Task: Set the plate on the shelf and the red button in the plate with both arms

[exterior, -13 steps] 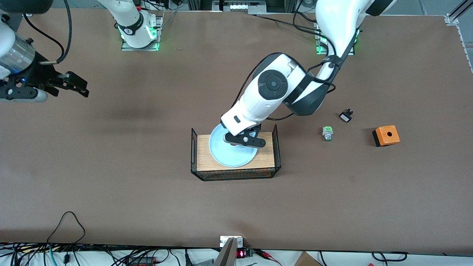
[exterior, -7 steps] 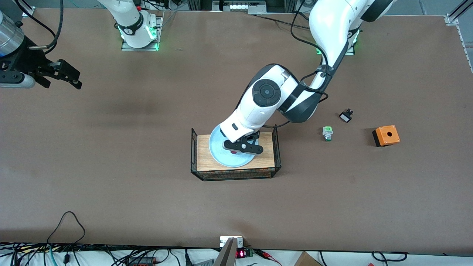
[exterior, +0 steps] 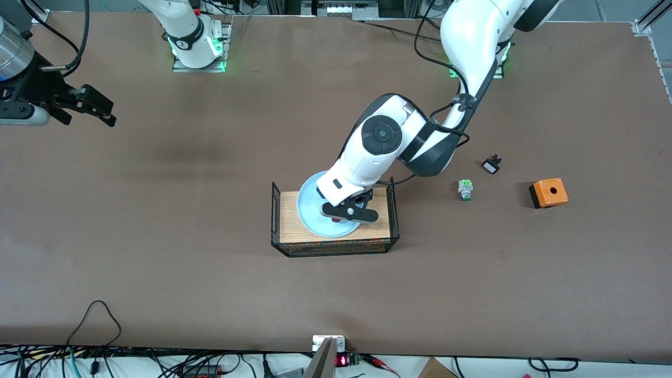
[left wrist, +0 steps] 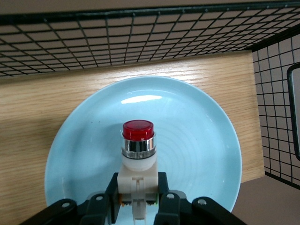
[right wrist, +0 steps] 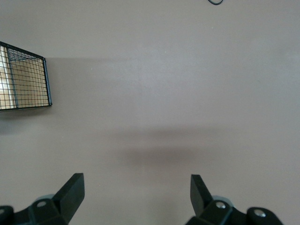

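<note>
**Now: red button pinched over the plate in the wire basket**

Nearest the front camera among the working parts, the left gripper [left wrist: 137,199] has its fingers pressed against the whitish body of the red button [left wrist: 138,143], pinching it on its side, red cap toward the front, over the middle of the plate [left wrist: 197,140]. Whether the button's base touches the plate cannot be told. One pale blue plate lies flat on the wooden floor of the black wire basket [exterior: 276,210]. The left arm reaches down from its base, elbow bent, wrist tilted over the basket.

Toward the left arm's end of the table lie one green-capped button [exterior: 465,189], one orange box [exterior: 548,192] and, slightly farther from the camera, one small black-and-white switch [exterior: 491,165].

Well apart, the right gripper [right wrist: 136,190] waits over bare table with its fingers spread wide, holding nothing.
</note>
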You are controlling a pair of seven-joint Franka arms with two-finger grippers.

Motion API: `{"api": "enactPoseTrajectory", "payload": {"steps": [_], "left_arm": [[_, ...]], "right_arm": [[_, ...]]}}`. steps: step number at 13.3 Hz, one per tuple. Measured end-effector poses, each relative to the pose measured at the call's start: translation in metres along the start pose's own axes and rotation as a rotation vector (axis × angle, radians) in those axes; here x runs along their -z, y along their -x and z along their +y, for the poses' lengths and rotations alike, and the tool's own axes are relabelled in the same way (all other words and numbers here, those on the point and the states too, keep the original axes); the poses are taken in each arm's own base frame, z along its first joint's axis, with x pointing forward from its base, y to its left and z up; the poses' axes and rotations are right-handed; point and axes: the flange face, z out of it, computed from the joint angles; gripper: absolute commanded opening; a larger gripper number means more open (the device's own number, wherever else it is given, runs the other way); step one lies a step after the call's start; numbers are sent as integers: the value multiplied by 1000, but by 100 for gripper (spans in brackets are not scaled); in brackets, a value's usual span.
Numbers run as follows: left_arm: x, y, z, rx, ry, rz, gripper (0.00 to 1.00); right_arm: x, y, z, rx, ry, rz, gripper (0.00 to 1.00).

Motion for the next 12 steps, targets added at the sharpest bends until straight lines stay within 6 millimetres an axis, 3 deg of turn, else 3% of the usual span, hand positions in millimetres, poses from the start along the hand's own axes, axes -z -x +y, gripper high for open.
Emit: {"api": "enactPoseTrajectory", "payload": {"steps": [3, 6, 9, 12], "left_arm": [[8, -6, -3, 6, 6, 15, 100], [34, -10, -6, 12, 6, 21, 100], [86, -8, -26, 34, -49, -52, 100], [157, -3, -73, 86, -117, -137, 100]], "right_arm": [[0, 0, 0, 0, 0, 0, 100], [0, 0, 0, 0, 0, 0, 100], [1, 0, 1, -1, 0, 2, 100], [6, 2, 5, -8, 0, 13, 100]]}}
